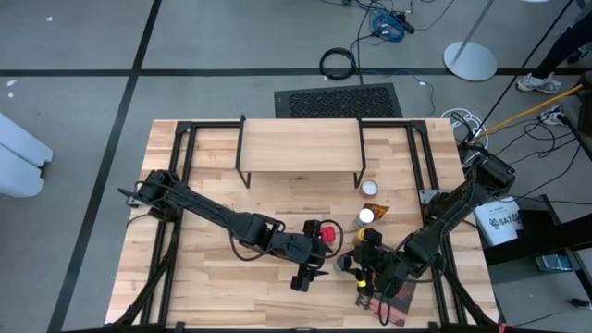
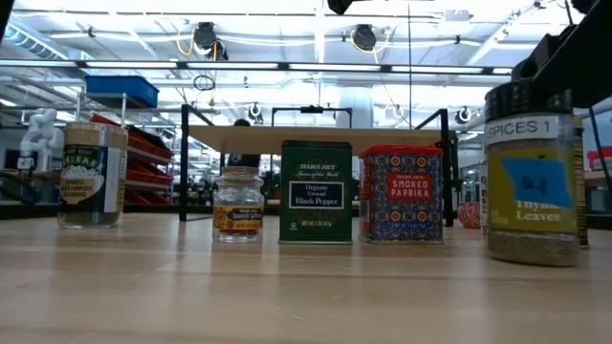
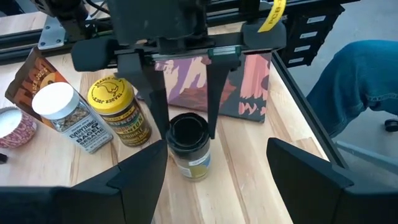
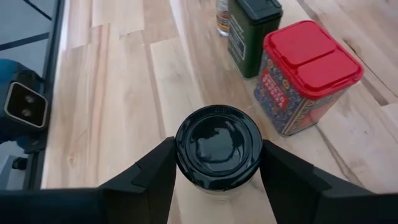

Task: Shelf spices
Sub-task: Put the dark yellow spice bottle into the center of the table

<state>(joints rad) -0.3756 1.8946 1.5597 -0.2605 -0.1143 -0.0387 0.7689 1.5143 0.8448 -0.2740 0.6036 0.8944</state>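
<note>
My right gripper (image 4: 217, 163) is shut on a black-topped jar (image 4: 217, 146) of green-brown leaves, which stands near the table's front, right of centre (image 1: 363, 264). My left gripper (image 3: 217, 180) hangs open just left of it (image 1: 308, 275), its fingers short of the jar, holding nothing. A red-topped paprika tin (image 4: 308, 74), a green pepper tin (image 4: 255, 31) and a small saffron jar (image 2: 237, 203) stand on their bases nearby. A yellow-topped jar (image 3: 118, 109) and a white-topped jar (image 3: 62, 115) stand farther right. The shelf (image 1: 301, 148) stands at the far middle, its plank bare. My right gripper pinches the jar by the two sides of its black lid (image 4: 184, 152), one finger (image 3: 154, 93) on each side. The fingers slant down at it from the table's right side. The jar is upright, and its base (image 2: 532, 256) looks set on the table.
A flat reddish picture book (image 3: 211, 87) lies under my right arm at the near right corner. A small patterned tin (image 3: 15, 127) and an orange packet (image 3: 31, 78) sit beyond the jars. Bare planks lie to the left of the left arm and before the shelf.
</note>
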